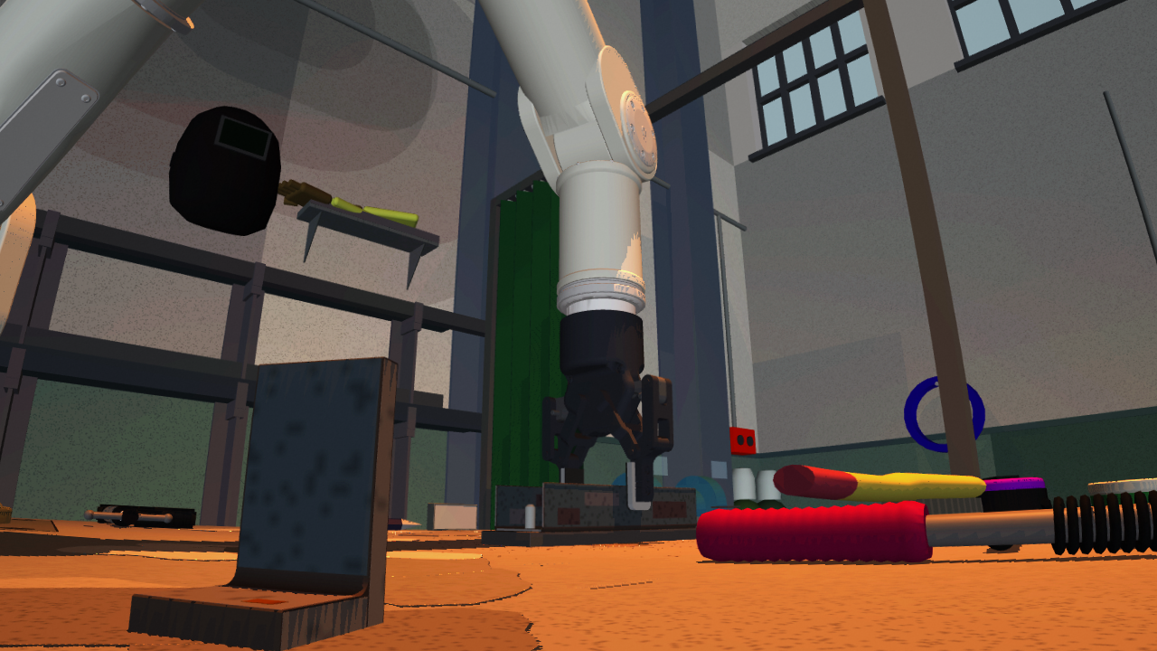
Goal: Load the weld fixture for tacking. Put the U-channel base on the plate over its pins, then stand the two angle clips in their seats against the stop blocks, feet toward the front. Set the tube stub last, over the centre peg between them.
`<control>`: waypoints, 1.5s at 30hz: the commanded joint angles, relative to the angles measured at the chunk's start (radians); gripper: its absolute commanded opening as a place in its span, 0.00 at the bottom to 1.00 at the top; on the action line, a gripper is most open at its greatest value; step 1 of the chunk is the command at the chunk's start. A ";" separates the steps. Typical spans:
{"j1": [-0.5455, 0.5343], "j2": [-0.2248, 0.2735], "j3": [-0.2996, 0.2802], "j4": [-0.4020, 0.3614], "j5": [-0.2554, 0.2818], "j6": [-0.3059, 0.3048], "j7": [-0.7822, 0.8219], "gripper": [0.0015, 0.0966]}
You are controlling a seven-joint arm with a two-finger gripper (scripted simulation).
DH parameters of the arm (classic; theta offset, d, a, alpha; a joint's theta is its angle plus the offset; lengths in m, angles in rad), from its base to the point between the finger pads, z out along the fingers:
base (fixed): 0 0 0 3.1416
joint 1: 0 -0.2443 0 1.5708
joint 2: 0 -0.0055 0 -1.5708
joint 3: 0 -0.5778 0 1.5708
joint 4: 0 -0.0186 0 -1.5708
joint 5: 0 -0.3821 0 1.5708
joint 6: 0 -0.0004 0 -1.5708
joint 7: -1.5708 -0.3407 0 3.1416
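Observation:
My gripper (607,494) is open and holds nothing, its fingers hanging down on either side of the U-channel base (595,506). The dark speckled base lies on the fixture plate (586,534) at the far side of the table. A small white peg (530,515) stands by the base's left end. One angle clip (303,494), a dark L-shaped piece with its foot on the table, stands upright close to the camera on the left. The second clip and the tube stub cannot be made out.
A red-handled tool (817,530) with a black ribbed shaft (1104,522) lies right of the plate, with a red-and-yellow cylinder (878,484) behind it. Two white cylinders (755,486) stand behind the tool's left end. A small grey block (451,516) sits left of the plate.

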 commanded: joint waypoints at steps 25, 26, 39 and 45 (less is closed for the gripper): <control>0.014 -0.029 -0.026 -0.015 -0.035 0.035 0.026 0.83; 0.015 -0.031 -0.027 -0.016 -0.037 0.038 0.028 0.83; 0.026 -0.055 -0.048 -0.031 -0.067 0.069 0.051 0.83; 0.030 -0.063 -0.055 -0.036 -0.076 0.080 0.058 0.83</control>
